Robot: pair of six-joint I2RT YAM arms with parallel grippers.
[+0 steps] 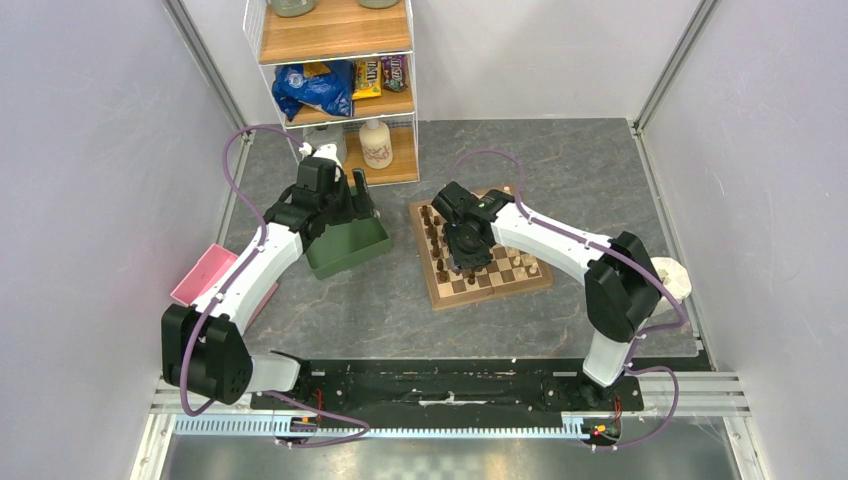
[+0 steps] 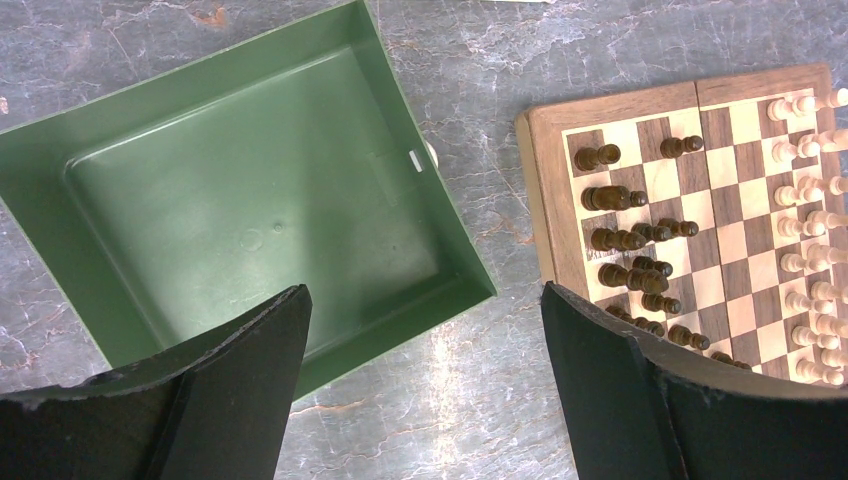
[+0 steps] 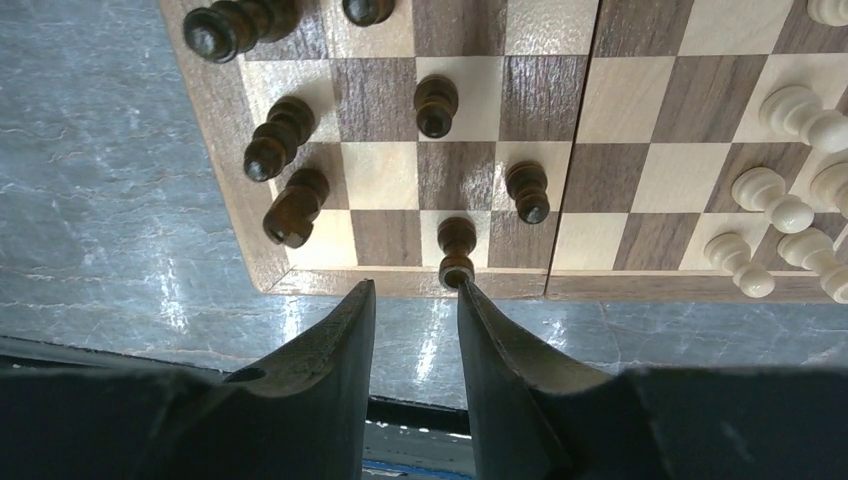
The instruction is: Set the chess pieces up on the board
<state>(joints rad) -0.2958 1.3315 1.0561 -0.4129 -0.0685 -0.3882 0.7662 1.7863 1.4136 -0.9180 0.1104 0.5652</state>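
Left pincer [image 2: 425,290] is spread wide, nothing between its fingers [image 2: 240,380]. A green tray [image 2: 250,200] is seen ahead of it and to its left, with one tray corner lying in the gap between the fingers. Grey table [image 2: 480,400] shows under the rest of the gap. The board [image 2: 545,190] lies to the right of this pincer, its near part hidden behind the right finger. It is set apart from the tray, with a strip of table between. Dark pieces [image 2: 628,240] are stood on the board side nearest this pincer, not all in tidy rows. Pale pieces [image 2: 805,225] are lined along the side farthest from it. Right pincer [image 3: 415,285] is placed over the board's edge, jaws parted by a narrow gap, nothing gripped. The board's border is seen just past its tips. A dark pawn [image 3: 457,250] stands on the edge row right beyond the right-hand fingertip; whether it is touched cannot be told. More dark pieces are spread ahead and to the left of the tips, pale ones ahead to the right. In the top view the right pincer is pointed down over the board's dark side, and the left pincer is over the tray, left of the board. A shelf [image 1: 335,40] stands beyond both.
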